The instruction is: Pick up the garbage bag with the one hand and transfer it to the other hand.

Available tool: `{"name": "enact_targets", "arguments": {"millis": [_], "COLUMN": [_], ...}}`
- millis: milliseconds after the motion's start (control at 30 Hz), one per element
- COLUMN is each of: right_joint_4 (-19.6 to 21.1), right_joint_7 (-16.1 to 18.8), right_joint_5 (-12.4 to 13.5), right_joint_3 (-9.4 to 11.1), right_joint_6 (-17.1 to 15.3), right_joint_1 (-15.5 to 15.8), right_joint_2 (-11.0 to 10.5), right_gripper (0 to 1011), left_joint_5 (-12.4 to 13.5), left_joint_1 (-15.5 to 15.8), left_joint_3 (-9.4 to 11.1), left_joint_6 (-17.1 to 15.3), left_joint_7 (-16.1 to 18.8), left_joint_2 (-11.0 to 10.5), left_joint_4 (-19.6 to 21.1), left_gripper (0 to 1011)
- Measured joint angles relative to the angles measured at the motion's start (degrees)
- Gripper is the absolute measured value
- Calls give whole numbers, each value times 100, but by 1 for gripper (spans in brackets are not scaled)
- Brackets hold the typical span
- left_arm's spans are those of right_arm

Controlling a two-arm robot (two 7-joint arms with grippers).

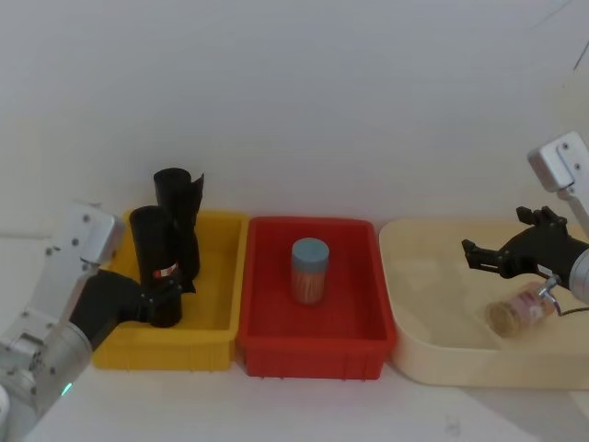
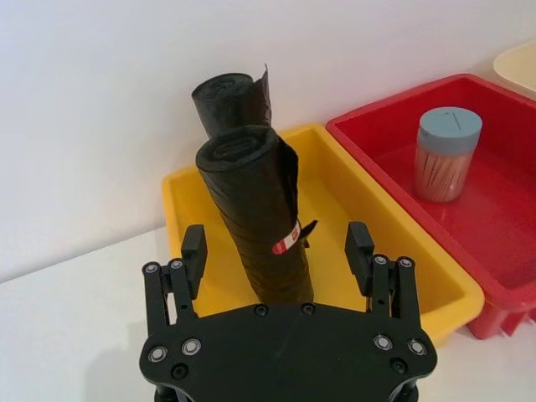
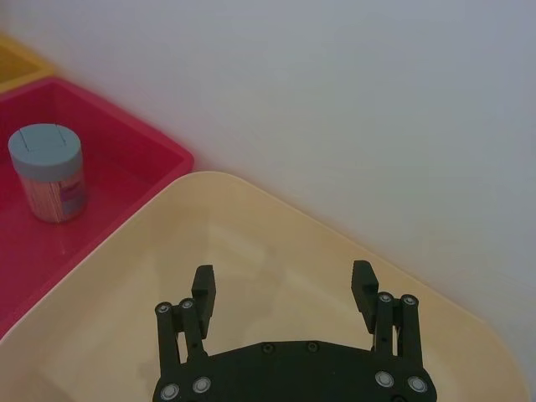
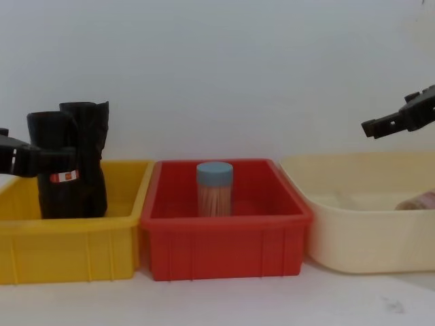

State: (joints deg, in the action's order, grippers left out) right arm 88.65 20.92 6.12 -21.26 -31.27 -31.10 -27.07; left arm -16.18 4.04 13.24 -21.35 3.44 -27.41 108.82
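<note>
The garbage bag (image 1: 155,241), a black roll with a red-and-white label band, stands upright at the front of the yellow bin (image 1: 216,308). In the left wrist view the garbage bag (image 2: 255,209) rises between the two fingers. My left gripper (image 1: 170,293), on the green-ringed arm, is open and straddles the roll's lower half, with a gap on each side (image 2: 277,241). My right gripper (image 1: 492,235) hangs open and holds nothing above the cream tray (image 3: 283,286). From the chest view the bag (image 4: 58,197) stands at the left, with the right gripper (image 4: 387,115) high on the right.
A taller plain black roll (image 1: 179,198) stands just behind the bag in the same bin. The red bin (image 1: 313,354) in the middle holds a jar with a blue lid (image 1: 309,270). The cream tray (image 1: 414,354) on the right holds a small jar lying down (image 1: 520,311).
</note>
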Motion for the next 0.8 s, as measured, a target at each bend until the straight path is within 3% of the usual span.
{"name": "enact_targets", "arguments": {"millis": [700,800], "right_joint_4": [0,0], "right_joint_7": [0,0], "right_joint_5": [0,0], "right_joint_3": [0,0], "right_joint_6": [1,1], "right_joint_1": [0,0], "right_joint_2": [0,0], "right_gripper": [999,999], "left_joint_5": [-334,-345], "left_joint_1": [897,952], "left_joint_3": [-73,-72], "left_joint_6": [-29,-34], "left_joint_7": [-509,-532], "left_joint_2": [362,385], "left_joint_4": [-1049,-1116], "left_gripper": [1002,952]}}
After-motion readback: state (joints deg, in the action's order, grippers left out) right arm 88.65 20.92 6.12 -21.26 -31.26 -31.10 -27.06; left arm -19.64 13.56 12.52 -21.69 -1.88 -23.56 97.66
